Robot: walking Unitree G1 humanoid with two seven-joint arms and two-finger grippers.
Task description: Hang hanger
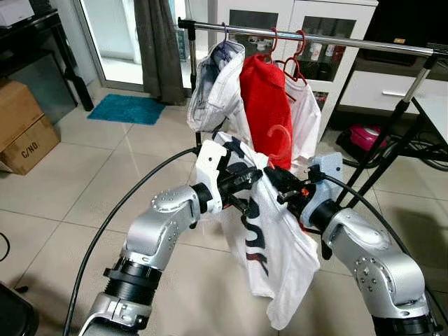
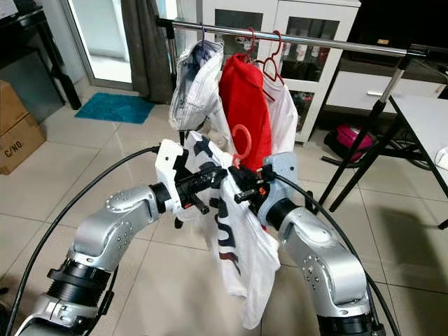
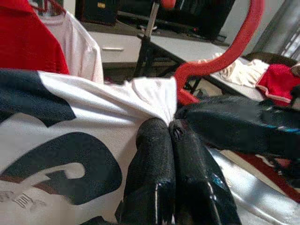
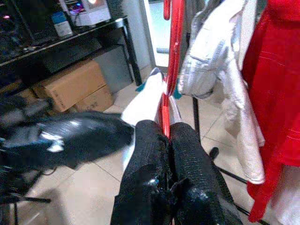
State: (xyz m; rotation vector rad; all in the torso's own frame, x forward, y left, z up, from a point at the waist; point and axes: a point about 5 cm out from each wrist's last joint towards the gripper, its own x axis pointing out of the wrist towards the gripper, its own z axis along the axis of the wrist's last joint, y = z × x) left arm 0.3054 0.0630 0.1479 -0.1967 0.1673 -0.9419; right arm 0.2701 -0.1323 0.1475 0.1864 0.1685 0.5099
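Note:
A white T-shirt (image 1: pixel 269 245) with a dark and red print hangs on a red hanger (image 1: pixel 280 143), held up in front of me below the metal rail (image 1: pixel 315 38). My left gripper (image 3: pixel 168 124) is shut on the shirt's cloth at the collar. My right gripper (image 4: pixel 164 126) is shut on the red hanger (image 4: pixel 173 47) just below its hook. The two grippers nearly touch, left gripper (image 1: pixel 248 180) beside right gripper (image 1: pixel 278 180). The hook points up, well under the rail. On the rail hang a white jacket (image 1: pixel 213 84), a red garment (image 1: pixel 266 105) and a white shirt (image 1: pixel 301 98).
The rack's dark slanted legs (image 1: pixel 385 147) stand at the right, beside a white table edge (image 1: pixel 437 112). A pink object (image 1: pixel 367 136) lies under the rack. Cardboard boxes (image 1: pixel 21 126) and a blue mat (image 1: pixel 126 108) are at the left. A black cable (image 1: pixel 119 210) loops over the tiled floor.

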